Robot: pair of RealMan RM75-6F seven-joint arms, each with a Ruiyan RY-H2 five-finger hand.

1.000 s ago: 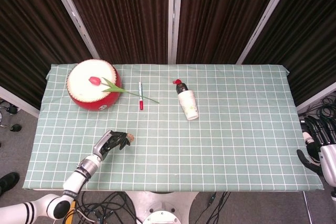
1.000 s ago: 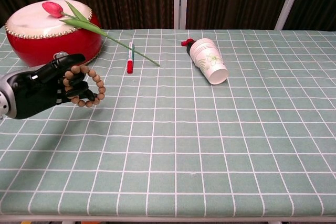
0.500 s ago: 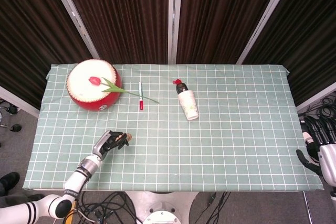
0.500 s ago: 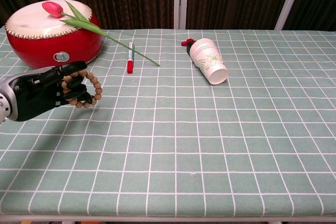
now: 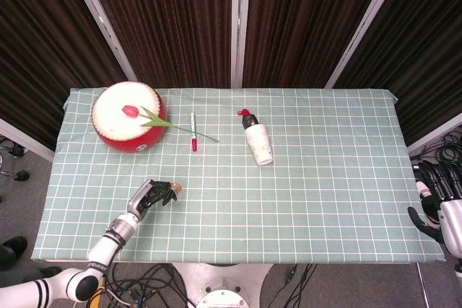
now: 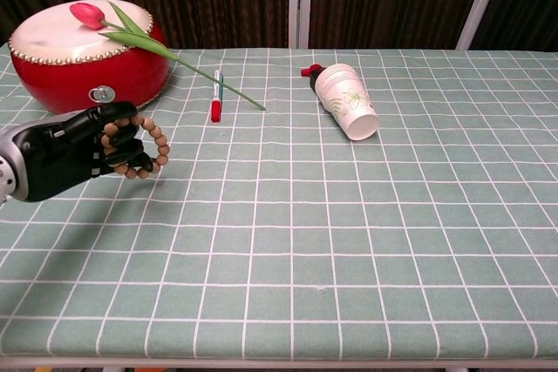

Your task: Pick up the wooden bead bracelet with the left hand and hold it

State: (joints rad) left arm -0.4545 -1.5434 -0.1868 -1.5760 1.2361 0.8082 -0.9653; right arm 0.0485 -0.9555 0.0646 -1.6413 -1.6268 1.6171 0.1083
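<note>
Left hand (image 6: pixel 74 147) has its fingers curled through the wooden bead bracelet (image 6: pixel 144 147), whose loop hangs at the fingertip side, above the worktop (image 6: pixel 349 215) just before the red drum (image 6: pixel 83 54). Right hand (image 5: pixel 437 196) waits far off, fingers apart.

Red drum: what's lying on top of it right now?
On the red drum lies a tulip, bloom on the white drumhead, stem running off its edge toward the marker. The drumhead beneath the flower is mostly visible.

A robot lab: dark curtains (image 5: pixel 166 19) behind a checked-cloth desk (image 5: pixel 325 178), loose cables (image 5: pixel 144 283) on the grey floor (image 5: pixel 29 192).
</note>
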